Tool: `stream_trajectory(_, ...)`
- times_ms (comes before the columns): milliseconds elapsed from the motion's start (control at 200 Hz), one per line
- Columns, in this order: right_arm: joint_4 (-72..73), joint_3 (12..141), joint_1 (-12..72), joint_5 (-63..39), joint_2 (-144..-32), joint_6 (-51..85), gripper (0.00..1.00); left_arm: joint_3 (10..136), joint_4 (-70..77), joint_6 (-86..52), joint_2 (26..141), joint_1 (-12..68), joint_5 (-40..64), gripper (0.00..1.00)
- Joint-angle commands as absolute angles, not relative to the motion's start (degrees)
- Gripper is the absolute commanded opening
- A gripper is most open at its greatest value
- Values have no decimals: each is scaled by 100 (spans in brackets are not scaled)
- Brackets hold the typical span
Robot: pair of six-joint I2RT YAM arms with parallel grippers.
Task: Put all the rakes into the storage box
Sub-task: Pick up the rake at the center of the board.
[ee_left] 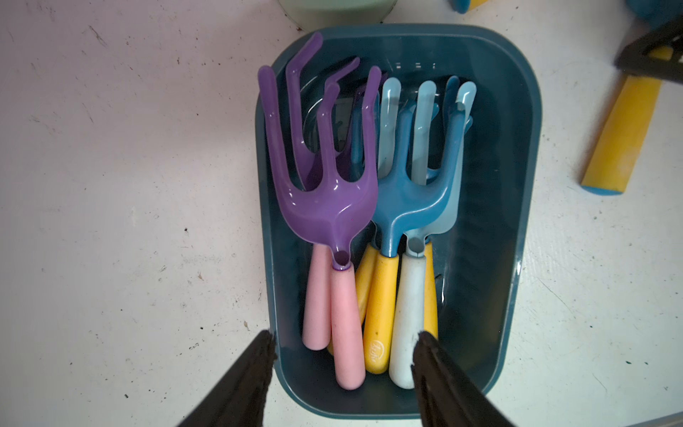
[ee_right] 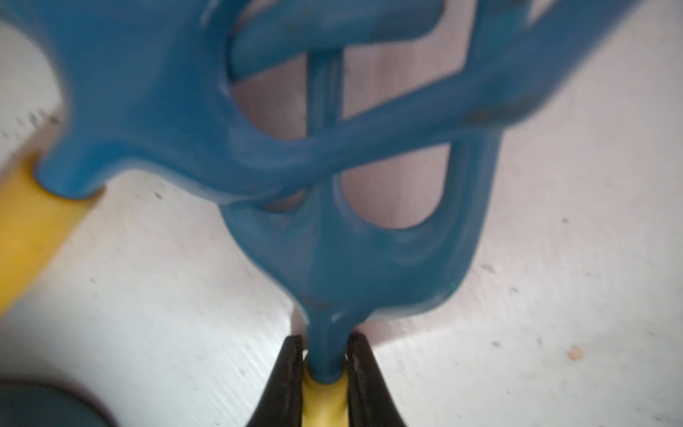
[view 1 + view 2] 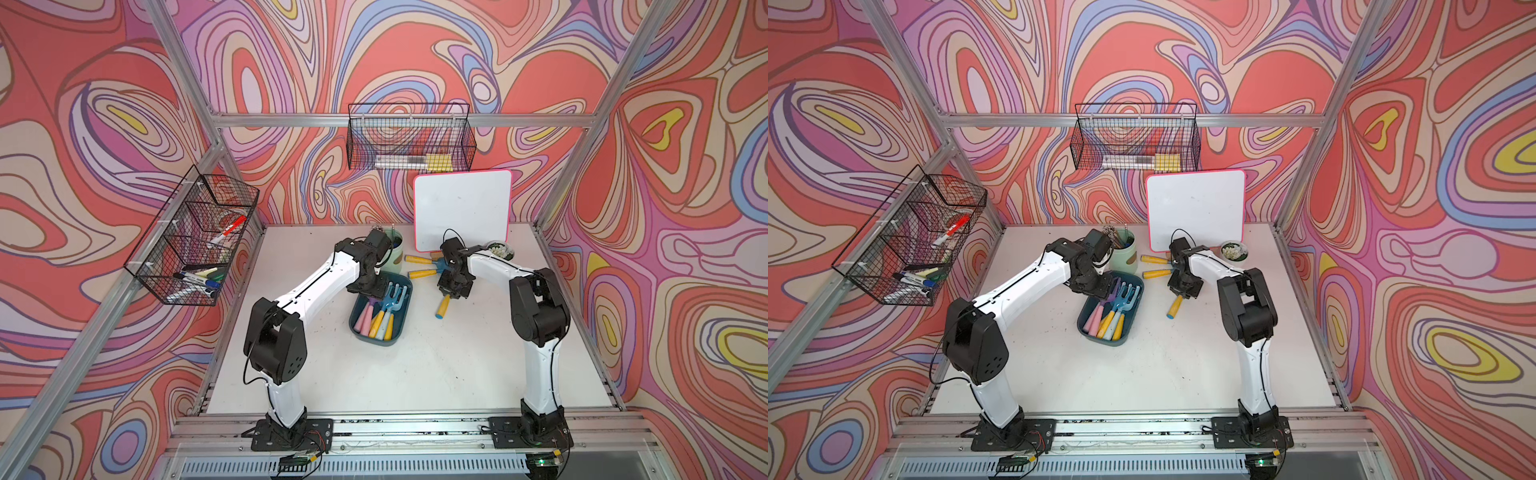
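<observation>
**Operator:** What is the status at the box?

**Technician:** The shallow dark teal plastic storage box [image 1: 499, 258] sits on the white worktop [image 3: 374, 374]. It holds several toy rakes laid lengthwise with their handles together, a purple-headed, pink-handled rake [image 1: 325, 199] uppermost. The left fingers [image 1: 443, 380] hang open above the handle end and grip nothing.

**Operator:** Where is the rake to be stored?

**Technician:** The blue-headed, yellow-handled plastic rake [image 2: 369, 266] lies on the worktop near the box, apart from it. The right fingers [image 2: 286, 373] are closed on its neck, where head meets handle. That narrow, stiff section should limit pivoting. A tine of a second blue rake [image 2: 148, 111] appears to lie across its tines, so a lift may drag that tool along. Lift straight up first.

**Operator:** And beyond that?

**Technician:** A pale green cylindrical cup [image 3: 395, 253] and a pink-rimmed whiteboard [image 3: 462, 208] stand at the back, clear of the likely path to the box.
</observation>
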State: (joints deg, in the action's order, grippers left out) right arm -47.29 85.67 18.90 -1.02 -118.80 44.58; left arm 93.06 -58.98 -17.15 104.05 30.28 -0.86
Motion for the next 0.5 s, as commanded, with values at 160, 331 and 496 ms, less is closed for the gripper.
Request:
stream_trajectory(160, -4605, 7232, 1905, -470, -10959, 4209, 4, 9493, -5725, -1724, 10567, 3000, 394, 64)
stream_trajectory(331, -4901, 7251, 1794, -947, -10218, 3843, 4, 9334, -5513, -1874, 10469, 3010, 679, 65)
stream_trajectory(496, -4885, 7210, 1788, -1292, -9686, 3787, 4, 9126, -5285, -1792, 10350, 3173, 1057, 66)
